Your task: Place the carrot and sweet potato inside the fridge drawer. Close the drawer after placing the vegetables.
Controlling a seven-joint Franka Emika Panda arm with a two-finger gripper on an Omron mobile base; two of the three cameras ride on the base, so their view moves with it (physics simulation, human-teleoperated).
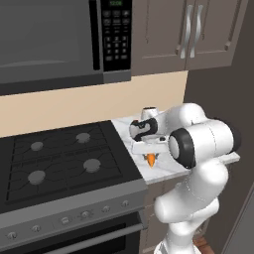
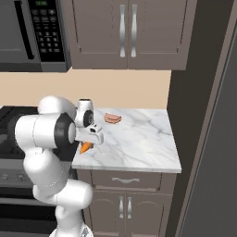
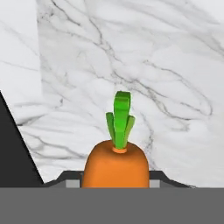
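The bright-orange carrot (image 3: 116, 166) with its green top stands between my gripper's (image 3: 114, 180) dark fingertips, close against its sides, over the marble counter (image 3: 166, 87). In the left base view the carrot's tip (image 1: 151, 158) pokes out below the gripper (image 1: 150, 152), just above the counter's front left part next to the stove. The right base view shows the carrot (image 2: 84, 147) under the gripper (image 2: 88, 141) near the counter's left edge. The gripper is shut on the carrot. The fridge drawer is out of view.
The flat pink-tan curved sweet potato (image 2: 112, 118) lies at the back of the marble counter (image 2: 139, 139). The black stove (image 1: 59, 158) borders the counter on the left, under a microwave (image 1: 49, 39). Wall cabinets (image 2: 125, 32) hang above. A tall dark panel (image 2: 203, 115) rises on the right.
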